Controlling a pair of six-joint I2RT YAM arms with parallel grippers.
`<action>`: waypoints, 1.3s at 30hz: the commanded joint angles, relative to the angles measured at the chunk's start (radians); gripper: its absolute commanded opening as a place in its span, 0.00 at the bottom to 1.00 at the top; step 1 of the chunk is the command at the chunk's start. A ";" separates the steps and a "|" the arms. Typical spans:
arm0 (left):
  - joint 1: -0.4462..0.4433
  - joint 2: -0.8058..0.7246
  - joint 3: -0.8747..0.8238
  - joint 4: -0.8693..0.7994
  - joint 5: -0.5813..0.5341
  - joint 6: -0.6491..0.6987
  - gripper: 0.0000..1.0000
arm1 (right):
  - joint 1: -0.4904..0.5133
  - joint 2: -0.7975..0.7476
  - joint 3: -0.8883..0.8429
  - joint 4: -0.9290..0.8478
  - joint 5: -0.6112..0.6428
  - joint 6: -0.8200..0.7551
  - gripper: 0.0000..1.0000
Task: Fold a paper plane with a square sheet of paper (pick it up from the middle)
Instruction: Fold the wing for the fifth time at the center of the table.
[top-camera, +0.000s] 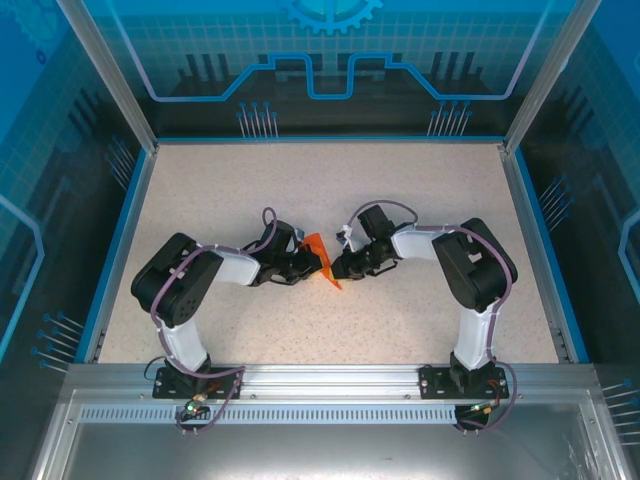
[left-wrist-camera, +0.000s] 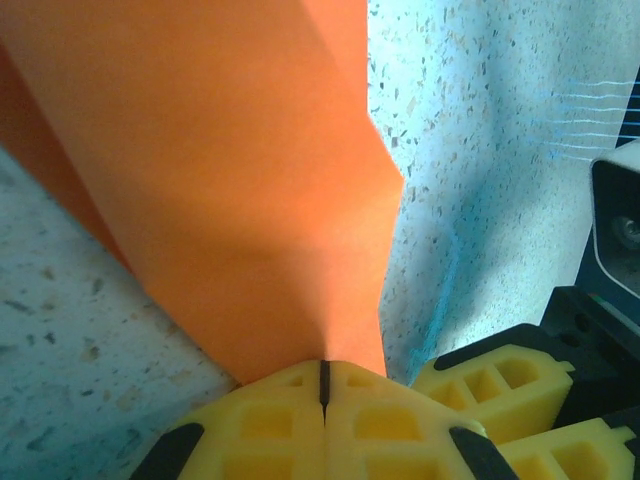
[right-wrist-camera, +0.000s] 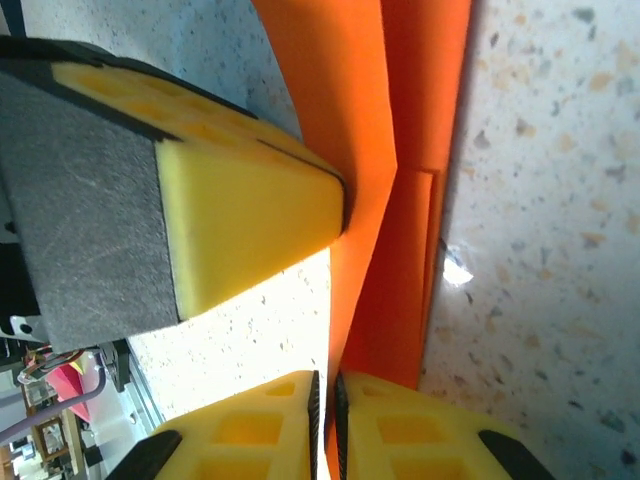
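Observation:
The square sheet of paper (top-camera: 322, 258) is bright orange, folded into a creased wedge, and held upright between the two grippers at the table's middle. My left gripper (top-camera: 303, 262) comes in from the left. In the left wrist view its yellow jaws (left-wrist-camera: 323, 375) are pressed together on the lower edge of the paper (left-wrist-camera: 230, 180). My right gripper (top-camera: 343, 266) faces it from the right. In the right wrist view its jaws (right-wrist-camera: 325, 400) stand a narrow slit apart with an edge of the layered paper (right-wrist-camera: 400, 200) loose in the slit.
The speckled table (top-camera: 420, 190) is ringed by a blue border and transparent walls. The two grippers nearly touch: the right one's yellow fingers (left-wrist-camera: 500, 385) show beside the left jaws, and a left finger (right-wrist-camera: 250, 210) reaches to the paper in the right wrist view.

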 joint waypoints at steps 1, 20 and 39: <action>-0.005 0.017 0.019 -0.035 -0.023 0.025 0.04 | 0.001 -0.012 0.004 -0.072 -0.008 -0.021 0.13; -0.005 0.019 0.044 -0.065 -0.023 0.026 0.04 | -0.007 0.025 -0.028 -0.020 0.023 -0.014 0.08; -0.005 0.049 0.111 -0.196 -0.041 0.030 0.03 | 0.020 -0.030 -0.029 -0.095 0.125 -0.084 0.17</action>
